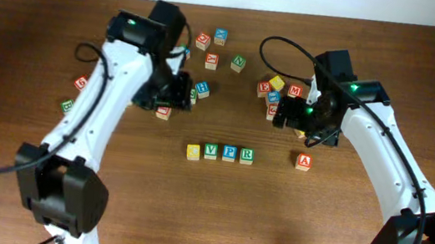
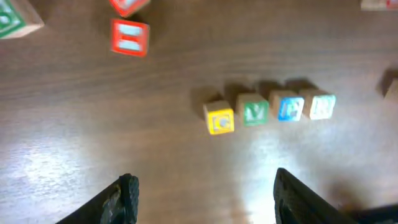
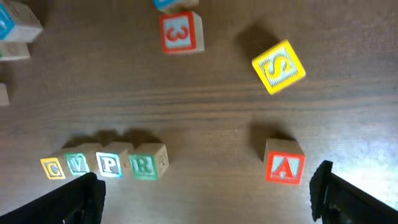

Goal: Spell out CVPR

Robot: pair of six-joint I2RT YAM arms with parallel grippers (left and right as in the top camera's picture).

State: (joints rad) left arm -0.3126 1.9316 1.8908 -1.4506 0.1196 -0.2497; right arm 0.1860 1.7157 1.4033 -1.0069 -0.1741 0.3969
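Observation:
Four letter blocks stand in a row near the table's middle: yellow C (image 1: 193, 151), green V (image 1: 211, 151), blue P (image 1: 229, 153), green R (image 1: 247, 155). The row shows in the left wrist view, C (image 2: 219, 119) to R (image 2: 320, 105), and in the right wrist view, C (image 3: 52, 168), V (image 3: 78, 164), P (image 3: 111, 164), R (image 3: 147, 163). My left gripper (image 2: 202, 196) is open and empty, above bare table by the row's left end. My right gripper (image 3: 208, 196) is open and empty, between the R and a red A block (image 3: 285, 164).
The red A block (image 1: 303, 160) sits right of the row. Loose blocks cluster at the back middle (image 1: 220, 36) and back right (image 1: 277, 85), with two at the far left (image 1: 80, 82). A yellow S block (image 3: 278, 67) and a red 3 block (image 3: 180, 32) lie beyond my right gripper.

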